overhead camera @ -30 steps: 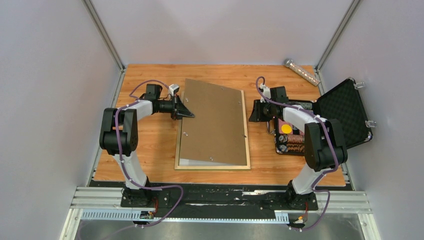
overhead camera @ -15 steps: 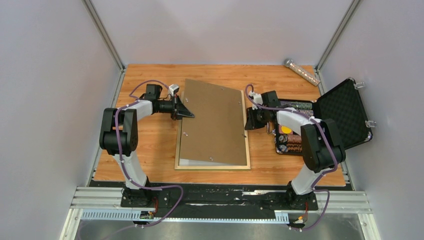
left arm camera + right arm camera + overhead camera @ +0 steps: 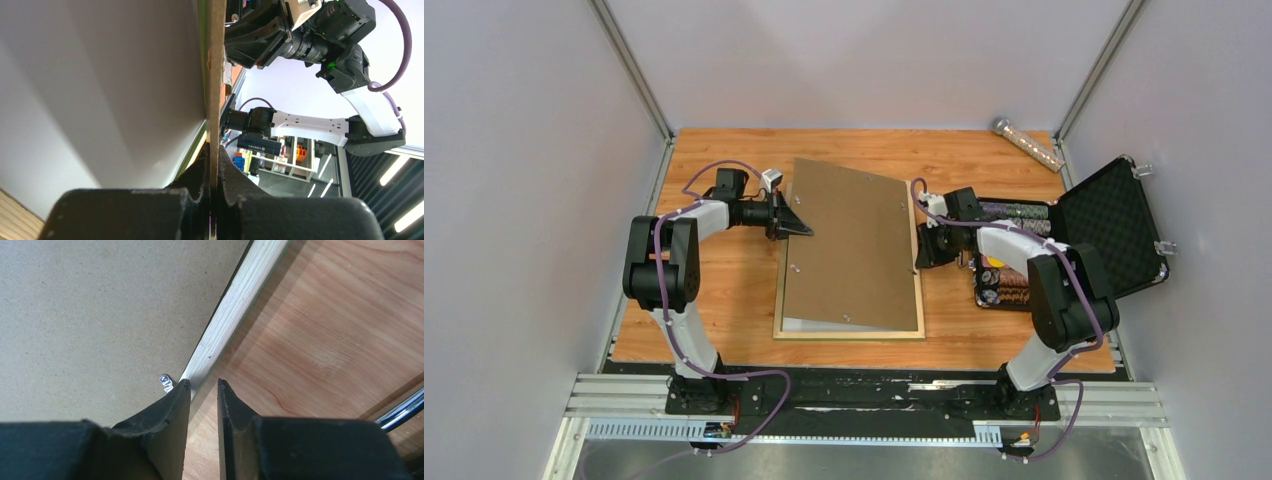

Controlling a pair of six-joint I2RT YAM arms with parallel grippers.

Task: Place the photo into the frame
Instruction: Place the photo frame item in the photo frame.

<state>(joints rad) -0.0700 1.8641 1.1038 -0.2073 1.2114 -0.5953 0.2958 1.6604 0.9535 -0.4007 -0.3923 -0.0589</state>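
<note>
- Top view: the frame [image 3: 849, 334] lies back-up in the middle of the table [image 3: 724, 290], with its long axis running from the far edge to the near edge.
- The brown backing board [image 3: 849, 240] rests askew over the frame, not square to the rails. A white sliver of the photo [image 3: 792, 323] shows under it at the frame's near-left corner.
- My left gripper [image 3: 790, 228] is at the board's left edge and my right gripper [image 3: 921, 255] is at the frame's right rail. The photo lies between them, nearer my left arm.
- Left wrist view: my left gripper [image 3: 213, 165] is clamped tight on the backing board [image 3: 215, 75], seen edge-on. Only this view looks under the board, where there is a broad white sheet that I judge to be the photo [image 3: 100, 100].
- Right wrist view: my right gripper [image 3: 204, 385] holds nothing, its fingers a narrow gap apart.
- The tips hover over the pale rail of the frame [image 3: 240, 295]. One is just beside a small metal tab [image 3: 165, 381] at the edge of the backing board [image 3: 100, 315].
- Only this view shows the tab up close. I judge that seating the board depends on squaring it to this rail.
</note>
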